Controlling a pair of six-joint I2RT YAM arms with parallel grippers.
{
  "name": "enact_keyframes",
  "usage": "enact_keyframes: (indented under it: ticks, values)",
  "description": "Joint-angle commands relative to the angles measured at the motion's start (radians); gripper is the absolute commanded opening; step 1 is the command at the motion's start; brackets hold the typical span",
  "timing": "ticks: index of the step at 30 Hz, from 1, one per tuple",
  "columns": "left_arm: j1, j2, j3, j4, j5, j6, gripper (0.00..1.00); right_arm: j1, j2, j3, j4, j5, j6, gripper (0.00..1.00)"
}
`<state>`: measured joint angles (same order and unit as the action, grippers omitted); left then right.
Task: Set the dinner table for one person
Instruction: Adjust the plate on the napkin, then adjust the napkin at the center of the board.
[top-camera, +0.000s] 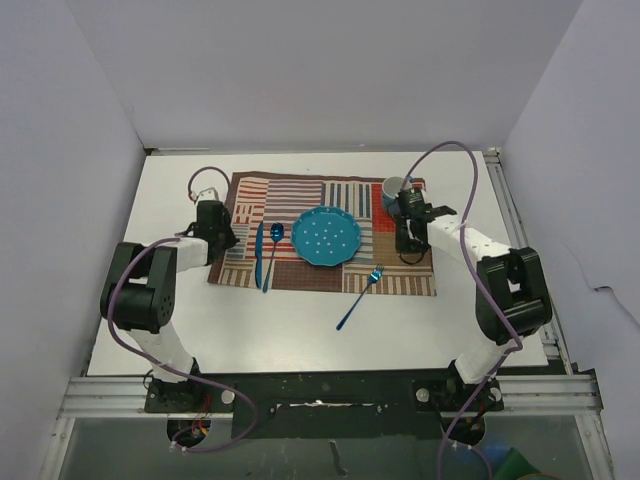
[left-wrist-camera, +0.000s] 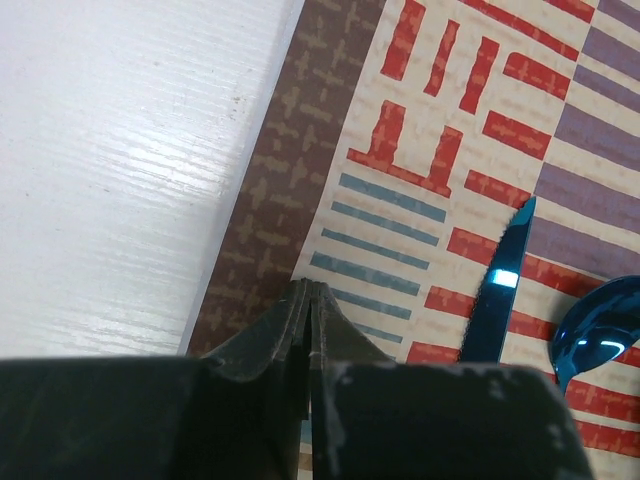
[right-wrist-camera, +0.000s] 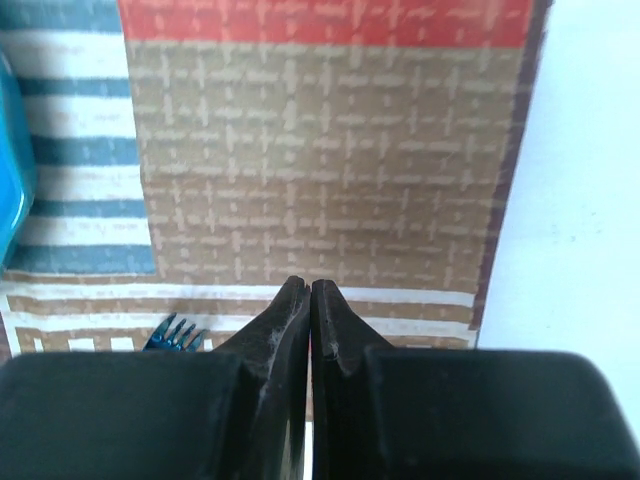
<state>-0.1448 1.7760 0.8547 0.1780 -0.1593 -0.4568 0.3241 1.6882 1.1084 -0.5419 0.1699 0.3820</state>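
- Dinner table (top-camera: 290, 335): white top with rails, fills the middle of the overhead view, arm bases at its near edge. The enclosure walls close in around its edges.
- Cup (top-camera: 393, 187): white, on the far right corner of the placemat (top-camera: 300, 195). The right arm's wrist partly covers it, so only the rim and some wall show. Its contents cannot be made out.
- Right gripper (right-wrist-camera: 310, 290): fingers pressed together with nothing between them, low over the brown patch near the mat's right edge. From overhead its own body hides the tips.
- Left gripper (left-wrist-camera: 308, 290): clenched too, and empty. Its tips are over the mat's brown left border, with bare table just to the left.
- Knife (top-camera: 259, 255): blue, on the mat just right of the left gripper. The left wrist view shows only the serrated blade end, the rest cut off by the gripper body.
- Spoon (top-camera: 272, 250): blue, between the knife and the plate (top-camera: 326, 237). Whether it touches the knife is too small to tell.
- Plate: teal, scalloped, dotted, at mat centre. The right wrist view catches only a sliver of it at the frame's left edge.
- Fork (top-camera: 360, 298): blue, lying diagonal, tines on the mat's near edge, handle out on bare table. The right wrist view shows just the tines beside the gripper body.
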Motion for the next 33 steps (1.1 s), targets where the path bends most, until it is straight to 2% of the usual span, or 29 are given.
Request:
enact_keyframes:
  ticks: [1,5,11,21,27,33]
  values:
    - [0.002,0.018,0.019,-0.079,0.036,-0.064,0.0,-0.028,-0.006,0.077,0.014,-0.036,0.001,0.0]
    - [-0.003,-0.036,0.007,-0.19,0.01,-0.114,0.0,-0.031,0.012,0.112,0.002,-0.052,-0.005,0.0]
    - [-0.039,-0.211,-0.062,-0.292,-0.053,-0.179,0.0,-0.034,0.017,0.123,-0.004,-0.087,-0.002,0.0]
    - [-0.1,-0.418,-0.115,-0.389,-0.133,-0.23,0.0,-0.038,-0.087,0.083,-0.027,-0.083,-0.02,0.0]
    - [-0.096,-0.388,-0.114,-0.3,-0.1,-0.204,0.0,-0.079,-0.098,0.053,-0.034,-0.091,-0.035,0.0]
    - [-0.073,-0.275,-0.055,-0.192,-0.049,-0.15,0.0,-0.119,-0.097,-0.003,0.021,-0.119,-0.023,0.0]
